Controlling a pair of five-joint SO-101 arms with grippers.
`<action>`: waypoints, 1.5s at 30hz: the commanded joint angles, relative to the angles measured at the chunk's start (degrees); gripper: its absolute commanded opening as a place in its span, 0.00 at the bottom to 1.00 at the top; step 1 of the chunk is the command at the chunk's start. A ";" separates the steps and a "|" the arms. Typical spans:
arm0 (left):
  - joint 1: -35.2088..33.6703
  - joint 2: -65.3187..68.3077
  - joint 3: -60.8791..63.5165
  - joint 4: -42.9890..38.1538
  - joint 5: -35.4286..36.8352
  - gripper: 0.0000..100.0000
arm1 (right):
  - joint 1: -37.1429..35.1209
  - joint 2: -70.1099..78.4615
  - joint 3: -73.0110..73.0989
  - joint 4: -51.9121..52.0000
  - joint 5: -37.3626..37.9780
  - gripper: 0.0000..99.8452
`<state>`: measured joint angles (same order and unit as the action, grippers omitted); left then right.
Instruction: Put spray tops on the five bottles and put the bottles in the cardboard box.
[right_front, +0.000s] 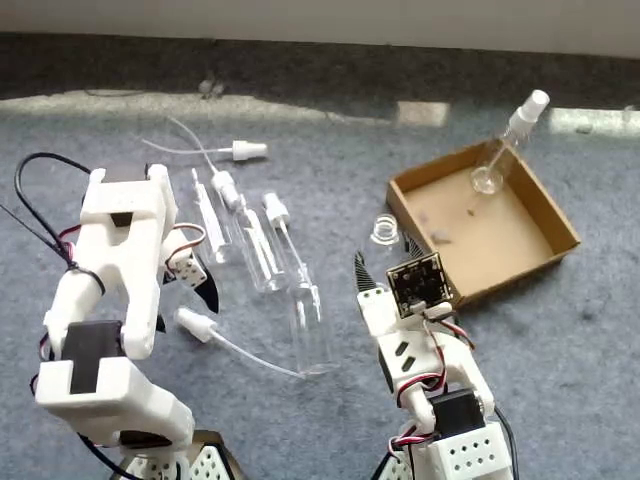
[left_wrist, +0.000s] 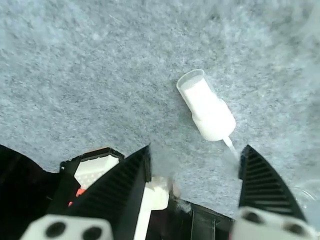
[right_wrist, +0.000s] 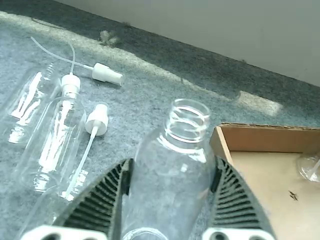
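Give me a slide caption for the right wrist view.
Right gripper holds an uncapped clear bottle beside the cardboard box.

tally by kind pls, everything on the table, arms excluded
clear bottles: 5
white spray tops: 5
cardboard box: 1
total: 11

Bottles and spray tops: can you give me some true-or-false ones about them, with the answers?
1. The right gripper holds an open-necked bottle. True.
2. The cardboard box holds three bottles. False: just one capped bottle is inside.
3. The left gripper is shut on a spray top. False: it is open, and the loose spray top lies on the table beneath it.
4. The capped bottle in the box wears a spray top. True.
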<state>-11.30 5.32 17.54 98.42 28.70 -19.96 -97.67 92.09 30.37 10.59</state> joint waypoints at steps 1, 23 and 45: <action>-0.48 2.33 -2.51 -1.67 0.53 0.26 | 0.66 -0.84 -0.40 -1.19 -0.44 0.11; -0.40 7.96 -5.93 -8.09 0.26 0.09 | 0.66 -0.84 -0.40 -1.19 -0.18 0.11; 7.87 7.96 0.66 -10.55 0.26 0.14 | 0.66 -0.84 -0.40 -1.19 -0.09 0.11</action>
<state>-4.70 13.85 18.07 88.48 28.88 -19.96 -97.67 92.09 30.37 10.59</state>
